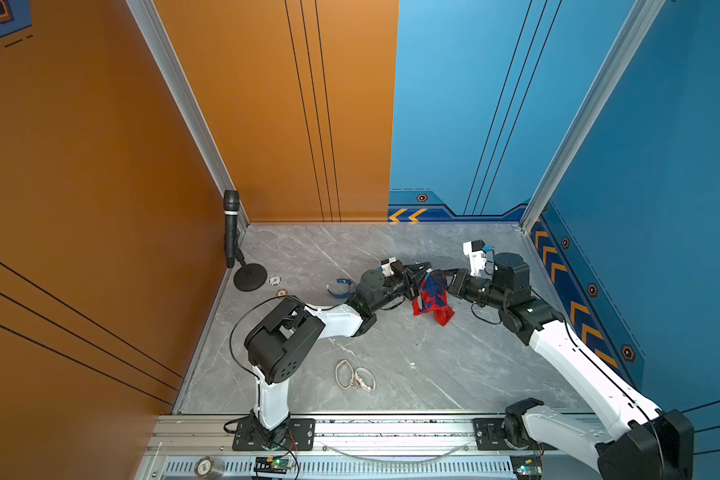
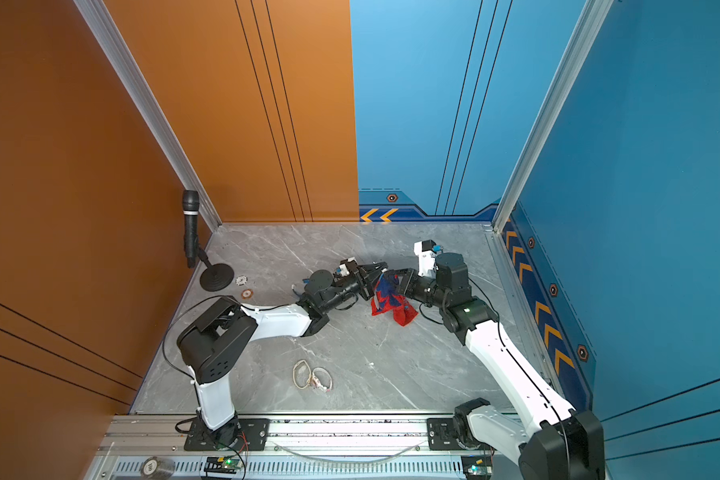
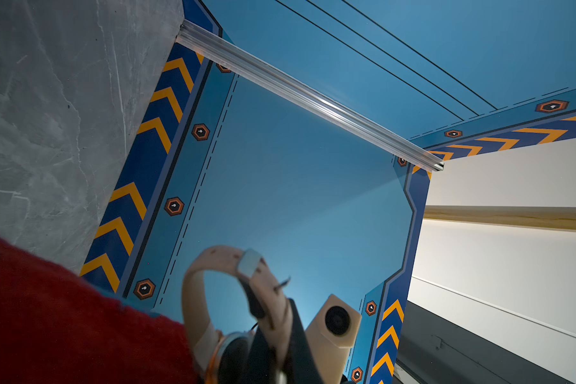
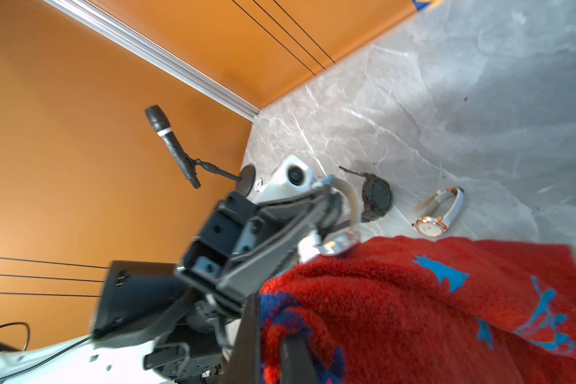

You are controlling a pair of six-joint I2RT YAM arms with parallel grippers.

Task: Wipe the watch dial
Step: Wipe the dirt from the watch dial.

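While both arms meet above the middle of the table (image 1: 391, 353) in both top views, the left gripper (image 1: 421, 271) has its jaws together on a small thing that is hard to see there, and the right gripper (image 1: 444, 277) is clamped on the red cloth (image 1: 433, 301) hanging between them. From the left wrist view, this thing is the watch (image 3: 190, 299), with a pale pink strap curled in a loop and a round dark dial (image 3: 233, 357) with an orange rim, just beside the cloth. From the right wrist view, its shiny case (image 4: 341, 244) lies at the edge of the cloth, blurred. Wiping seems under way; whether the dial is already clean cannot be told
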